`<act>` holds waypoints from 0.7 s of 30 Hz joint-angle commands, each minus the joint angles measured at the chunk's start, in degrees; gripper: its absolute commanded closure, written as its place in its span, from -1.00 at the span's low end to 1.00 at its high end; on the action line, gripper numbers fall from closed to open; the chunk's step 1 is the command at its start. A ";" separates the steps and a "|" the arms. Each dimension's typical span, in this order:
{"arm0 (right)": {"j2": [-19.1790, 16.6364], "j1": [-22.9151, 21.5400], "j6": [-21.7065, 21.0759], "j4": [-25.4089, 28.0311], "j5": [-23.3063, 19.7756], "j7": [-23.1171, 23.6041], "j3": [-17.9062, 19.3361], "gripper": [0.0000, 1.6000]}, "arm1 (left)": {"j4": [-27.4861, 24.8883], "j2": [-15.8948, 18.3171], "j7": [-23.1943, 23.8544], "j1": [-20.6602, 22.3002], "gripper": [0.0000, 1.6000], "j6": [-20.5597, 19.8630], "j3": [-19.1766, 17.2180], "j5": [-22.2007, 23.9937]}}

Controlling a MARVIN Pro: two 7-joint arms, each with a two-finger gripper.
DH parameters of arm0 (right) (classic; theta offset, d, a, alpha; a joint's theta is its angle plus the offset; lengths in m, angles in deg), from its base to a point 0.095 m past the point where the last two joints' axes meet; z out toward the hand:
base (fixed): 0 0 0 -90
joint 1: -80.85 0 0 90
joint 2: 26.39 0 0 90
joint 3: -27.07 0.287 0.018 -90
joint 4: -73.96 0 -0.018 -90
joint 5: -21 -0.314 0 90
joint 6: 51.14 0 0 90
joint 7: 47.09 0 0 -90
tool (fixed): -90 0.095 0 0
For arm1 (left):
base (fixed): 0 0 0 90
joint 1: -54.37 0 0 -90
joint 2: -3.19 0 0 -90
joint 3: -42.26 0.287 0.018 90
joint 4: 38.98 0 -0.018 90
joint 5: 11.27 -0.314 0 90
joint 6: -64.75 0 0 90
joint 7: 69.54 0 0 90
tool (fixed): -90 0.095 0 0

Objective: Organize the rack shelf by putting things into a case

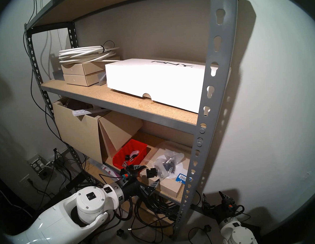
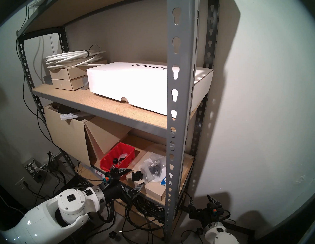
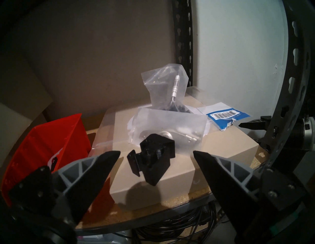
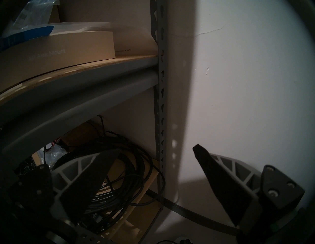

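Observation:
The red case [image 1: 127,148] [image 3: 51,141] stands on the lower board of the grey rack shelf [image 1: 212,97] and holds small black and silver parts. To its right, clear bags of black hardware [image 1: 166,164] [image 3: 170,129] lie on a flat tan box [image 3: 153,185]. A blue barcode packet [image 3: 226,117] lies beside them. A loose black plastic part [image 1: 151,172] [image 3: 151,160] sits at the box's near edge. My left gripper [image 1: 151,173] [image 3: 156,151] is open, its tips either side of that part without touching it. My right gripper [image 1: 212,195] [image 4: 156,150] hangs open and empty, low outside the rack.
Large cardboard boxes [image 1: 76,131] fill the left of the lower board behind the case. The front right upright [image 1: 197,153] stands close beside the bags. Black cables [image 1: 158,203] coil under the board. A white PNY box [image 1: 150,79] lies on the board above.

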 commanded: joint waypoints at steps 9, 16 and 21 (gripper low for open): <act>0.01 -0.01 0.04 0.94 -0.01 0.00 0.00 -1.00 | 0.17 -1.51 -0.50 1.09 -0.87 1.04 -0.30 -0.21; 0.01 -0.01 0.04 0.94 -0.01 0.00 0.00 -1.00 | 1.31 -2.04 -0.60 1.35 -0.78 1.66 0.16 -0.64; 0.01 -0.01 0.04 0.94 -0.01 0.00 0.00 -1.00 | 2.04 -2.36 -0.50 1.65 -0.73 2.30 0.46 -0.94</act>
